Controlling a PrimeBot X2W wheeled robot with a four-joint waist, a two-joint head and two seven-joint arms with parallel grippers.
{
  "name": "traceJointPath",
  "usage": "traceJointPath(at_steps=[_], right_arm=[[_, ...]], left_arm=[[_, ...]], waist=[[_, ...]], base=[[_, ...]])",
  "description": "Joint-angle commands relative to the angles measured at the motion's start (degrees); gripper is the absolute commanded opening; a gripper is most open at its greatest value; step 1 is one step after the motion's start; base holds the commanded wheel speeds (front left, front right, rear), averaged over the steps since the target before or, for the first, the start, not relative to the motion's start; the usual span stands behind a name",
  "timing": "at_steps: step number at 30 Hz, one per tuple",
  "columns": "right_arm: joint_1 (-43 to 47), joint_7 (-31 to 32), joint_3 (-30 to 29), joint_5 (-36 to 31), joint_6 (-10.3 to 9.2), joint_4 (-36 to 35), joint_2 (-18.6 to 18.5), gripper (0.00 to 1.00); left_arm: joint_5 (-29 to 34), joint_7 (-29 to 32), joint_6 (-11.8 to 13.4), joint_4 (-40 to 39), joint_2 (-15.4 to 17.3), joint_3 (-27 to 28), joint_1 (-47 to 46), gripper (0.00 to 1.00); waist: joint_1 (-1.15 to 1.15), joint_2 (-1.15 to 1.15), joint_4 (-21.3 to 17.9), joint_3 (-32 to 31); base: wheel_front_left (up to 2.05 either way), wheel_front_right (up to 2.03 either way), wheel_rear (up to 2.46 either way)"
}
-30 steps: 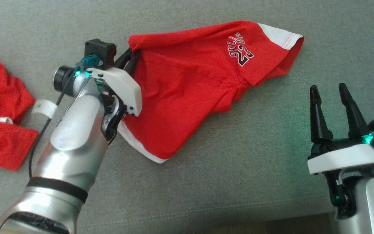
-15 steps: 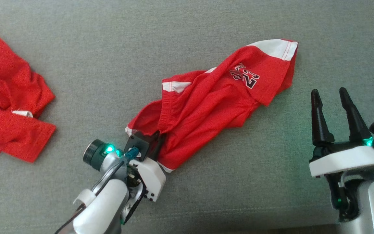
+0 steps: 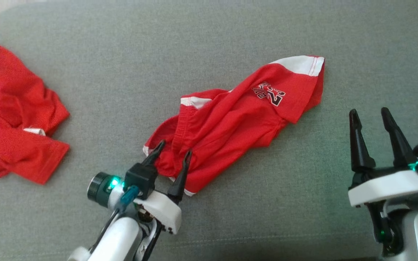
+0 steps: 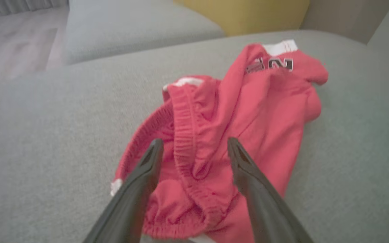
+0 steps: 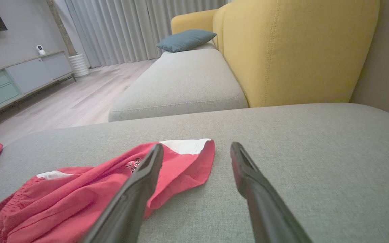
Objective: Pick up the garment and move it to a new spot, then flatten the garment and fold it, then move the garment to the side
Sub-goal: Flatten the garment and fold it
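Observation:
The garment (image 3: 230,123) is a pair of red shorts with white trim and a black number print, lying crumpled on the grey cushion. Its elastic waistband (image 4: 187,148) bunches toward me, and one leg with a white hem (image 5: 186,145) stretches away to the right. My left gripper (image 3: 172,150) stands open over the waistband end, one finger on each side of the bunched cloth, holding nothing. Over bare cushion to the right of the shorts, my right gripper (image 3: 369,114) is open and empty, and its wrist view looks past its fingers (image 5: 137,189) at the hem.
A second red garment (image 3: 16,119) lies crumpled at the far left of the grey cushion (image 3: 122,72). Beyond it stand another grey cushion (image 5: 181,81) and a yellow sofa back (image 5: 299,47). Bare cushion surrounds the shorts.
My left gripper dragged the shorts toward me and then opened, letting go of the waistband. The head camera shifted. The right gripper stayed where it was.

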Motion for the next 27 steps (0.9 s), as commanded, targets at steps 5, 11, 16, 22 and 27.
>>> traceJointPath(at_steps=[5, 11, 16, 22, 27], right_arm=[[0.8, 1.1, 0.5, -1.3, 0.43, -4.0, -0.2, 1.00], [1.6, 2.0, 0.5, -2.2, 0.43, -5.2, -0.2, 1.00], [2.4, 2.8, 0.9, -2.6, 0.43, -5.8, -0.2, 1.00], [3.0, 3.4, 1.1, -2.5, 0.43, -6.2, -0.2, 1.00], [2.9, 3.5, 0.9, -2.6, 0.43, -6.0, -0.2, 1.00]], left_arm=[[-0.7, -3.0, 3.9, -10.1, 1.6, 5.6, 1.2, 1.00], [-2.0, -3.7, 8.3, -16.5, 3.7, 12.1, 2.4, 1.00], [-4.0, -3.8, 9.9, -17.3, 5.9, 16.5, 4.0, 1.00], [-4.5, -3.4, 10.0, -18.0, 7.6, 17.4, 5.4, 1.00], [-4.4, -2.9, 10.0, -18.5, 7.9, 17.0, 5.4, 1.00]], waist=[[0.00, 0.00, 0.4, -1.9], [0.00, 0.00, 0.9, -3.4], [0.00, 0.00, 1.1, -4.2], [0.00, 0.00, 1.0, -4.4], [0.00, 0.00, 1.1, -4.1]], base=[[0.00, 0.00, 0.00], [0.00, 0.00, 0.00], [0.00, 0.00, 0.00], [0.00, 0.00, 0.00], [0.00, 0.00, 0.00]])
